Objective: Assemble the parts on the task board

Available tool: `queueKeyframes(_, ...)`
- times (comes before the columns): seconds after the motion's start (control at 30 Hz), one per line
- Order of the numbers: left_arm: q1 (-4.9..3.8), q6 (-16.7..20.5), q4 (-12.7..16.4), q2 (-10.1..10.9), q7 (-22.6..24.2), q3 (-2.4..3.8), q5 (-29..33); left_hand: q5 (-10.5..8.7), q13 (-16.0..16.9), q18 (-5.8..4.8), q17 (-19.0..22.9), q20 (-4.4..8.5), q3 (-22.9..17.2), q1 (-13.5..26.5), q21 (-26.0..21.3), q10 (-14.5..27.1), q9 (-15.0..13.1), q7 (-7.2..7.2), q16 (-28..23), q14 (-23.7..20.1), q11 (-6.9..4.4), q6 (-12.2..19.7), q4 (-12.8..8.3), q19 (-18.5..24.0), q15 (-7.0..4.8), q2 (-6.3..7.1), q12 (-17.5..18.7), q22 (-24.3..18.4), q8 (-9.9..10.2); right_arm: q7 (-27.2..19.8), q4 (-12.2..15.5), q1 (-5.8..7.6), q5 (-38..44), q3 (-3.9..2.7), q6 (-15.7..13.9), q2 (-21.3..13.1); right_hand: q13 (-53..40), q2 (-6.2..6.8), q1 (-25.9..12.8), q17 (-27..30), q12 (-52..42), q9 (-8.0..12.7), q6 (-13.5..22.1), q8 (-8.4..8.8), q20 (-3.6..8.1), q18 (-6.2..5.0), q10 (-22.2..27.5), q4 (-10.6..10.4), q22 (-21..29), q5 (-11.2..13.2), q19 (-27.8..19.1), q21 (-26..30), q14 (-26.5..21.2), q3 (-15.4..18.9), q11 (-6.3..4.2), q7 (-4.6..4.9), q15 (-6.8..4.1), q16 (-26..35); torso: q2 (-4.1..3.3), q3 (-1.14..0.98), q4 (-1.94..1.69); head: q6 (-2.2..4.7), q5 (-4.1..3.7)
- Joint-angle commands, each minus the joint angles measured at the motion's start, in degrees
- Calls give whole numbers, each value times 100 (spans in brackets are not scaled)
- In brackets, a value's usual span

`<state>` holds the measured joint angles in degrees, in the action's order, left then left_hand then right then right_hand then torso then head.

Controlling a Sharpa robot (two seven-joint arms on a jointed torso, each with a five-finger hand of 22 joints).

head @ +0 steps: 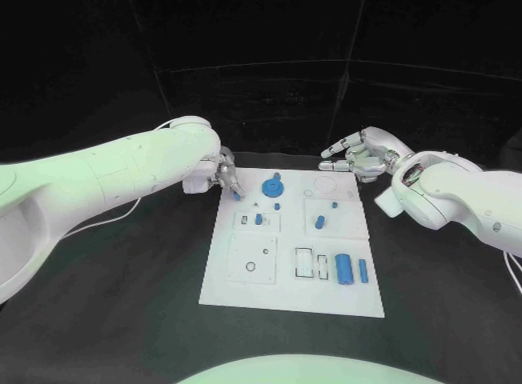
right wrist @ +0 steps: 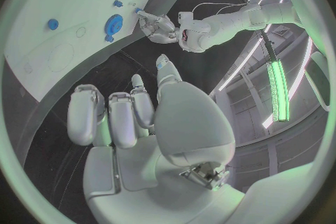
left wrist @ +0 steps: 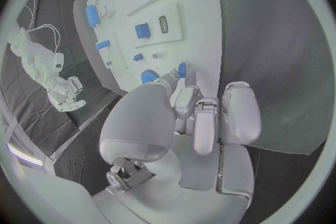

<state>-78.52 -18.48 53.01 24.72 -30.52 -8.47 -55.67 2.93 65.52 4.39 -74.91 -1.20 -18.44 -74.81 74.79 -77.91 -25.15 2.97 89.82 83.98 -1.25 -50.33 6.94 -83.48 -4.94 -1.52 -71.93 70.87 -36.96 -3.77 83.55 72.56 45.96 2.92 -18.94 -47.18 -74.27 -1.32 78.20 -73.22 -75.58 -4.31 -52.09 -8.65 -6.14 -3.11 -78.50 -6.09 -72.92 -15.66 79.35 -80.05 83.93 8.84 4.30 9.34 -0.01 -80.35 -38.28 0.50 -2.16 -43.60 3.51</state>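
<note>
Reaching over the far left corner of the white task board [head: 294, 264], the left hand [head: 223, 172] pinches a small blue peg [head: 236, 194] in its fingertips. Right hand [head: 363, 156] hovers past the board's far right corner, fingers loosely spread, holding nothing. A round blue gear [head: 273, 188] sits on the board just beside the peg, with a blue cylinder [head: 344, 268] at the near end, all on a black surface [head: 122, 296].

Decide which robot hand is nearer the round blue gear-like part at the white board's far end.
Left. The left hand is right beside the round blue gear-like part, fingertips at the board's far corner. The right hand hovers beyond the opposite corner, clearly farther.
</note>
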Motion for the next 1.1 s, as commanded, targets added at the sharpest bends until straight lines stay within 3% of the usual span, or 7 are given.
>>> queueKeyframes(0.03, -52, 461, 164, 117, 74, 6, 438, 17, -26, -7, -1509, -37, -1272, 401, -10, -31, -51, 29, 18, 602, 2, 33, -794, 0, 40, 189, 20, 2, -138, -70, 6, 12, -15, -4, -72, -11, -2, -30, 1, -6, 16, 8, 18, -21, 15, -89, 20, 17, 2, -21, -25, 29, 258, 2, -13, -18, -26, 26, 3, 0, -7, 16, 12)
queueKeyframes(0.17, -100, 851, 558, 402, 67, 5, 678, 40, -15, -9, -1509, -34, -1759, 657, -3, -61, -103, 14, 18, 602, -11, 67, -907, -12, 32, 334, 1, 26, -287, -65, -4, 12, -15, -4, -73, -17, -2, -30, 1, -6, 16, 8, 18, -21, 15, -89, 20, 17, 2, -21, -25, 29, 258, 2, -13, -18, -26, 26, 9, 1, -19, 14, 11)
queueKeyframes(0.4, -121, 1374, 1210, 814, 92, -1, 800, 38, -4, -11, -1509, -28, -2028, 815, 2, -85, -139, -2, 18, 602, -11, 91, -968, -21, 24, 421, -15, 43, -398, -54, -17, 13, -15, -3, -71, -17, -2, -30, 1, -6, 16, 8, 18, -21, 15, -89, 20, 17, 2, -21, -25, 29, 258, 2, -13, -18, -26, 26, 3, -4, -1, 23, 50)
queueKeyframes(0.53, -109, 1581, 1537, 991, 125, -10, 726, 37, -5, -12, -1509, -26, -2080, 846, 4, -90, -146, -5, 18, 602, -14, 96, -983, -24, 21, 443, -17, 49, -424, -48, -25, 13, -15, -3, -72, -13, 4, -27, -8, -2, 20, 8, 18, -23, 15, -90, 23, 14, 5, -29, -27, 32, 257, 10, -13, -18, -26, 28, 8, 5, -17, 26, 52)
queueKeyframes(0.67, -71, 1763, 1828, 1152, 168, -41, 591, 37, 1, -15, -1509, -24, -2115, 864, 16, -97, -152, -9, 18, 602, -17, 100, -998, -30, 19, 470, -23, 66, -444, -45, -33, 12, -15, -3, -65, -5, 2, -26, -11, 0, 18, 8, 18, -24, 15, -90, 21, 12, 4, -28, -26, 31, 257, 13, -13, -18, -26, 30, 12, 7, -11, 25, 60)
queueKeyframes(0.8, -34, 1946, 2106, 1333, 226, -133, 398, 36, 14, -17, -1509, -22, -2139, 875, 26, -106, -156, -12, 18, 602, -20, 100, -1006, -36, 17, 486, -34, 79, -458, -43, -40, 12, -15, -2, -64, -1, 2, -26, -11, 0, 18, 8, 18, -24, 15, -90, 21, 12, 4, -28, -26, 31, 257, 13, -13, -18, -26, 30, 10, 6, -4, 30, 61)
queueKeyframes(1.1, 106, 2174, 2404, 1524, 367, -207, 57, 35, 20, -20, -1509, -19, -2169, 887, 35, -115, -161, -16, 18, 602, -24, 99, -1016, -41, 14, 507, -40, 91, -476, -46, -52, 12, -15, -2, -56, 15, 2, -26, -11, 0, 18, 8, 18, -24, 15, -90, 21, 12, 4, -28, -26, 31, 257, 13, -13, -18, -26, 30, 5, 6, -8, 40, 62)
